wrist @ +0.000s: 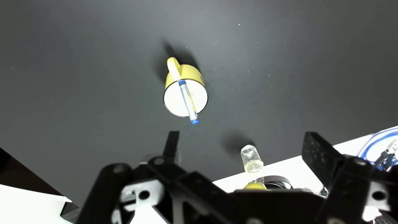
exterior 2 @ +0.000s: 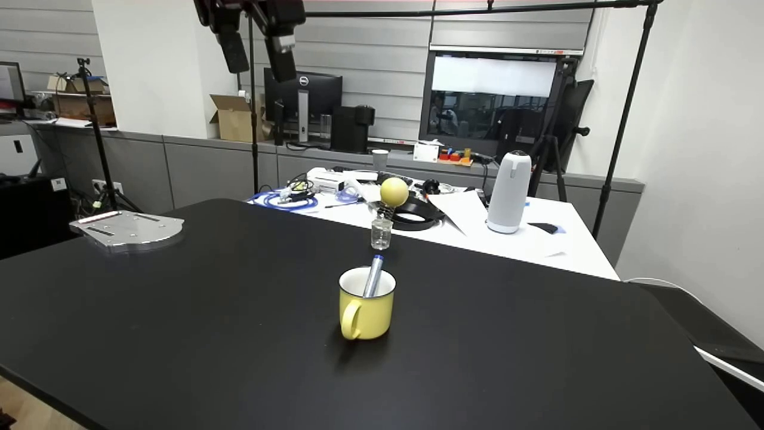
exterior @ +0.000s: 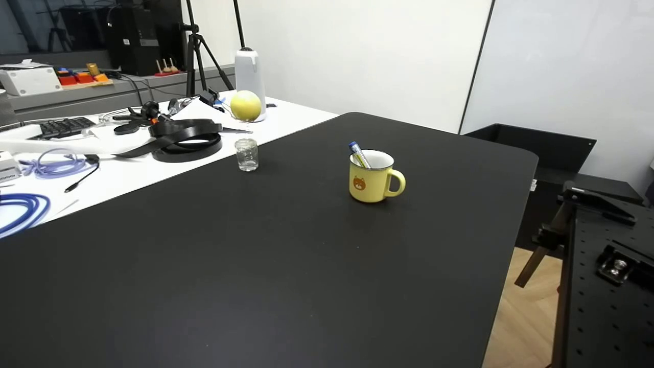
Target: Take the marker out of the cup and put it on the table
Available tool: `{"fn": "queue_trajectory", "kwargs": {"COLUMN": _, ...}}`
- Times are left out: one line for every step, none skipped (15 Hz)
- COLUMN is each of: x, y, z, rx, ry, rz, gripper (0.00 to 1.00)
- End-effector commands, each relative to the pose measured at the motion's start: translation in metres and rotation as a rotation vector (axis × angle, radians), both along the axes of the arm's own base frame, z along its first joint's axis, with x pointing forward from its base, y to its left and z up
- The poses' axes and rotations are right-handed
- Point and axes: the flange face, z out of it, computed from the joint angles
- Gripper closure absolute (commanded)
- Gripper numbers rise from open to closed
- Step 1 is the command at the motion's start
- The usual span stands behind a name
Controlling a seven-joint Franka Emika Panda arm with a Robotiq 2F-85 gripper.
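Note:
The yellow cup (exterior: pixel 369 185) stands upright on the black table (exterior: pixel 245 276). It also shows in an exterior view (exterior 2: pixel 375 318) and in the wrist view (wrist: pixel 189 72). The slim blue and silver marker (exterior: pixel 360 156) leans inside the cup, its blue end above the rim. Its upper part shows in an exterior view (exterior 2: pixel 373 278), and it lies across the cup's white opening in the wrist view (wrist: pixel 188 102). My gripper (exterior 2: pixel 261 67) hangs high above the table, apart from the cup. In the wrist view its jaws (wrist: pixel 242 135) are wide apart, with nothing between the fingers.
A small clear glass (exterior: pixel 248 155) stands near the table edge by the white desk (exterior: pixel 301 118). The desk holds a yellow ball (exterior 2: pixel 394 192), a black strap, cables and a white-grey device (exterior 2: pixel 509 192). A metal plate (exterior 2: pixel 128 230) lies at the table's far left in an exterior view.

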Motion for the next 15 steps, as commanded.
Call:
{"fn": "queue_trajectory", "kwargs": {"x": 0.003, "y": -0.003, "z": -0.001, "rx": -0.013, "ry": 0.007, "rz": -0.016, "gripper": 0.0}}
{"fn": "queue_trajectory", "kwargs": {"x": 0.008, "y": -0.009, "z": -0.005, "rx": -0.02, "ry": 0.024, "rz": -0.025, "gripper": 0.0}}
{"fn": "queue_trajectory", "kwargs": {"x": 0.015, "y": -0.02, "z": -0.012, "rx": -0.027, "ry": 0.055, "rz": -0.019, "gripper": 0.0}}
{"fn": "queue_trajectory", "kwargs": {"x": 0.021, "y": -0.03, "z": -0.019, "rx": -0.039, "ry": 0.091, "rz": -0.016, "gripper": 0.0}}
{"fn": "queue_trajectory", "kwargs": {"x": 0.028, "y": -0.044, "z": -0.03, "rx": -0.047, "ry": 0.137, "rz": 0.002, "gripper": 0.0}}
{"fn": "queue_trajectory", "kwargs": {"x": 0.034, "y": -0.055, "z": -0.039, "rx": -0.052, "ry": 0.17, "rz": 0.028, "gripper": 0.0}}
{"fn": "queue_trajectory", "kwargs": {"x": 0.042, "y": -0.069, "z": -0.052, "rx": -0.056, "ry": 0.207, "rz": 0.064, "gripper": 0.0}}
{"fn": "queue_trajectory", "kwargs": {"x": 0.049, "y": -0.08, "z": -0.061, "rx": -0.048, "ry": 0.238, "rz": 0.103, "gripper": 0.0}}
{"fn": "queue_trajectory", "kwargs": {"x": 0.056, "y": -0.091, "z": -0.071, "rx": -0.036, "ry": 0.266, "rz": 0.135, "gripper": 0.0}}
{"fn": "queue_trajectory", "kwargs": {"x": 0.066, "y": -0.101, "z": -0.079, "rx": -0.025, "ry": 0.289, "rz": 0.161, "gripper": 0.0}}
{"fn": "queue_trajectory", "kwargs": {"x": 0.077, "y": -0.11, "z": -0.088, "rx": -0.017, "ry": 0.311, "rz": 0.189, "gripper": 0.0}}
{"fn": "queue_trajectory", "kwargs": {"x": 0.09, "y": -0.116, "z": -0.097, "rx": -0.024, "ry": 0.327, "rz": 0.208, "gripper": 0.0}}
{"fn": "queue_trajectory", "kwargs": {"x": 0.104, "y": -0.121, "z": -0.106, "rx": -0.035, "ry": 0.338, "rz": 0.232, "gripper": 0.0}}
{"fn": "queue_trajectory", "kwargs": {"x": 0.12, "y": -0.12, "z": -0.114, "rx": -0.052, "ry": 0.337, "rz": 0.255, "gripper": 0.0}}
{"fn": "queue_trajectory", "kwargs": {"x": 0.133, "y": -0.119, "z": -0.119, "rx": -0.06, "ry": 0.324, "rz": 0.256, "gripper": 0.0}}
